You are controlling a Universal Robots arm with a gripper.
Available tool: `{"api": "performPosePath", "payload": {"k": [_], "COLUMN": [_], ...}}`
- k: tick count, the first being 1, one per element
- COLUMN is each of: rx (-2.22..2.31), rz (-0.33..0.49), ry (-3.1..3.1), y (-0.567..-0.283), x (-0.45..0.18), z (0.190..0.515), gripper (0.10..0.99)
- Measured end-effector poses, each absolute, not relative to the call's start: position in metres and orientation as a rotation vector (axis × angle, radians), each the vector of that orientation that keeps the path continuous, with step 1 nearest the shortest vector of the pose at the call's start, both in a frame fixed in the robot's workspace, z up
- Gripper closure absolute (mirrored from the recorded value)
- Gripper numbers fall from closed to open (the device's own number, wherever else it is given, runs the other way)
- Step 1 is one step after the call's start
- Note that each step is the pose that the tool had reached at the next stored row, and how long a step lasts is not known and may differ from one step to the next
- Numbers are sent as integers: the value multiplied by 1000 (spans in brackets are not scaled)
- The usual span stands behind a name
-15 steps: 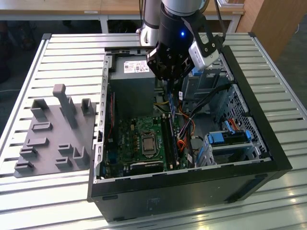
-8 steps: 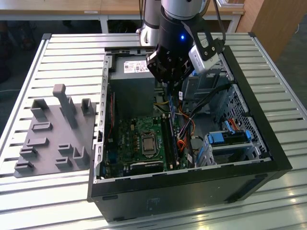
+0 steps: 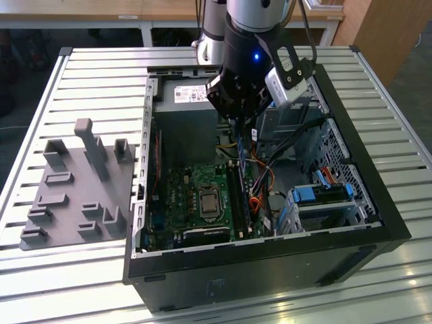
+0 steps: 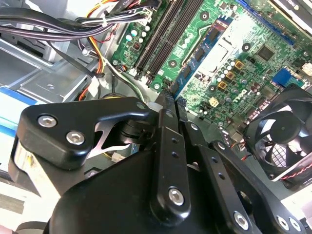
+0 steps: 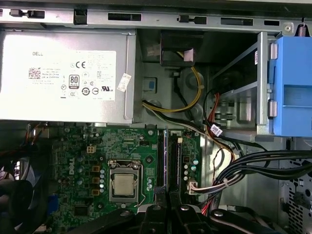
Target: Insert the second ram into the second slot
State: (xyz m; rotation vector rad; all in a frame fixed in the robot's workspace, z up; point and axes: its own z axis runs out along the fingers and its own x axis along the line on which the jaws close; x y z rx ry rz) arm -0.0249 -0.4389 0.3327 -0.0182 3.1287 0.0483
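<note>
My gripper hangs inside the open computer case, over the far end of the memory slots. In the first wrist view its fingertips stand almost together, shut on the second ram, a thin board seen edge-on. The board lies along the black slots, between two of them, and I cannot tell its height above them. In the second wrist view the gripper points down toward the green motherboard, and the slots run away from it.
The grey power supply sits beyond the slots. Bundled black cables and a blue drive bracket lie on one side, the processor socket on the other. A case fan is nearby. A grey holder fixture stands outside the case.
</note>
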Motion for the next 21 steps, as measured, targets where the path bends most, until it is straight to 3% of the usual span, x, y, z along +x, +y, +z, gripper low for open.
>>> {"api": "performPosePath", "payload": {"k": [21], "rx": [-18], "rz": [48], "ry": [3129], "y": [-441], "x": [-25], "z": [324], "gripper": [949]}}
